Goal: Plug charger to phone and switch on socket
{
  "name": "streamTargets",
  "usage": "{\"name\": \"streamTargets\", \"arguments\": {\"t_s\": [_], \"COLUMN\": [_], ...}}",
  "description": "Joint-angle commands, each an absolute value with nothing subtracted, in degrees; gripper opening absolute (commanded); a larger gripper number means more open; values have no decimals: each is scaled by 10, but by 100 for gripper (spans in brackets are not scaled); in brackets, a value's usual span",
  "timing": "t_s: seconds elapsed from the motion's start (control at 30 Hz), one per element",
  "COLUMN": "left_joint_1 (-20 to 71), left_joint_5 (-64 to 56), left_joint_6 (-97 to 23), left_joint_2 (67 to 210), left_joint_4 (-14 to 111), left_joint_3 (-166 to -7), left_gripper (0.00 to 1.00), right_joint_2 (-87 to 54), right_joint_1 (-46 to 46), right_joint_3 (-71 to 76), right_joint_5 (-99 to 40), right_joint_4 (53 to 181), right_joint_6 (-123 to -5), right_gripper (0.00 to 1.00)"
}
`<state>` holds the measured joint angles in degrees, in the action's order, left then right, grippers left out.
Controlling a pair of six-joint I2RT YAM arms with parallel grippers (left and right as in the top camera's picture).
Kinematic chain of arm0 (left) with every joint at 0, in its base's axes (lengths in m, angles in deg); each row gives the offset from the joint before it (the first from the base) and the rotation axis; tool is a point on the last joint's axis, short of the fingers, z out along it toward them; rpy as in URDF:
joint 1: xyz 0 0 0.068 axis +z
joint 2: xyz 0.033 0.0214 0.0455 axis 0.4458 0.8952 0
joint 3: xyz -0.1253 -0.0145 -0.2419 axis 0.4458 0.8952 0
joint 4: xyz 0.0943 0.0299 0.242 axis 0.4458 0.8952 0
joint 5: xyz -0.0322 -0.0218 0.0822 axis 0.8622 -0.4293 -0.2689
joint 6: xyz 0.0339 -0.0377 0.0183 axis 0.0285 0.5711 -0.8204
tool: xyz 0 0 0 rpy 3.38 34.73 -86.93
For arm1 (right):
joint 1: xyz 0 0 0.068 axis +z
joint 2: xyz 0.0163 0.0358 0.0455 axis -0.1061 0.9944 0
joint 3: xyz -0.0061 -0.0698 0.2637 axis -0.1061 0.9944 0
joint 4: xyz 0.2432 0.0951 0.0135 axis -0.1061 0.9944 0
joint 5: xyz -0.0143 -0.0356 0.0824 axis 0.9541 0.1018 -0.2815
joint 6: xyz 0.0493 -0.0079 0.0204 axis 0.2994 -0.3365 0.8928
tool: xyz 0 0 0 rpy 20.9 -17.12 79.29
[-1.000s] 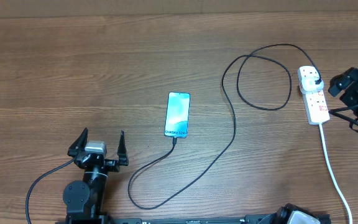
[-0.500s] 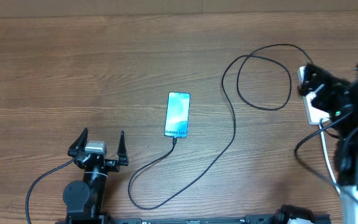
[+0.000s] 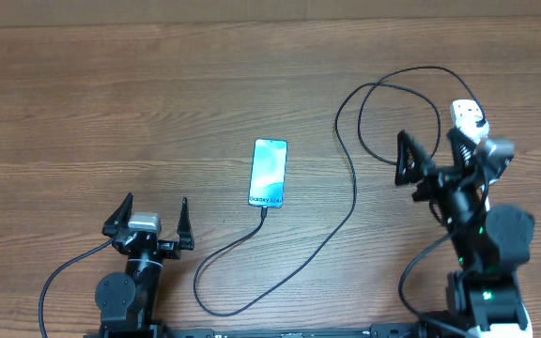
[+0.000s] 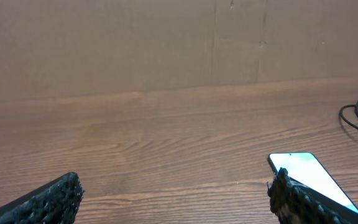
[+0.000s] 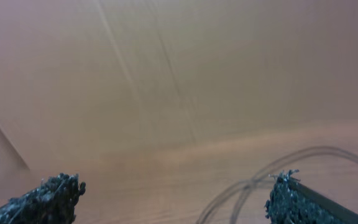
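Overhead view: a wood-grain worktop (image 3: pixel 158 84) is carrying the phone, the charger and the socket, with one arm sitting at each near corner.
Phone: the phone (image 3: pixel 269 173) is lying flat near the middle of the worktop, screen up and glowing light blue, its long side running away from the arms. The left wrist view is catching its far corner at lower right.
Charger: the charger (image 3: pixel 354 192) is trailing as a thin black line from the phone's near edge. It is sweeping towards the front, climbing to the right and looping once before reaching the socket.
Connector tip: the connector tip (image 3: pixel 264 212) is meeting the phone's near edge; I cannot tell whether it is sitting fully home.
Plug: the black plug (image 3: pixel 477 120) is sitting in the socket's far end.
Socket: the socket (image 3: pixel 462 110) is lying at far right with only its far end showing, the rest hiding under the right arm. Its switches are not showing.
Left pincer: the left pincer (image 3: pixel 156 200) is standing spread wide and gripping nothing at front left, well apart from the phone.
Right pincer: the right pincer (image 3: pixel 428 139) is gaping just as wide and gripping nothing. In the overhead view it is overlapping the right side of the charger's loop, just left of the socket.
Right wrist view: blurred; the fingertips (image 5: pixel 51 193) are framing bare wood and a stretch of the charger.
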<state>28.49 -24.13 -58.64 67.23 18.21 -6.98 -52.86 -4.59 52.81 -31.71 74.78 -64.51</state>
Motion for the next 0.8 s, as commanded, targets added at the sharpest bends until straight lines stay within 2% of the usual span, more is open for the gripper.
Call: {"name": "streamTargets", "arguments": {"t_s": [0.0,0.1,0.27,0.4,0.6,0.77], "left_joint_1": [288,288,288,288,288,288], "left_joint_5": [-241,-241,-241,-241,-241,-241], "left_joint_6": [-579,-579,-579,-579,-579,-579], "left_joint_2": [666,666,666,666,666,666], "left_joint_4": [184,184,184,184,184,184], "left_joint_3": [-68,-68,-68,-68,-68,-68], "left_gripper": [100,100,99,100,100,100], "right_joint_2": [-585,-648,-781,-868,-869,-869], "right_joint_1": [-36,-35,-35,-35,-35,-35], "right_joint_3": [596,659,759,759,759,759], "right_joint_5": [-314,-314,-305,-290,-292,-304], "right_joint_4": [696,653,653,793,887,885], "right_joint_6": [-647,-647,-648,-665,-738,-802], "right_gripper": [100,100,100,100,100,99]}}
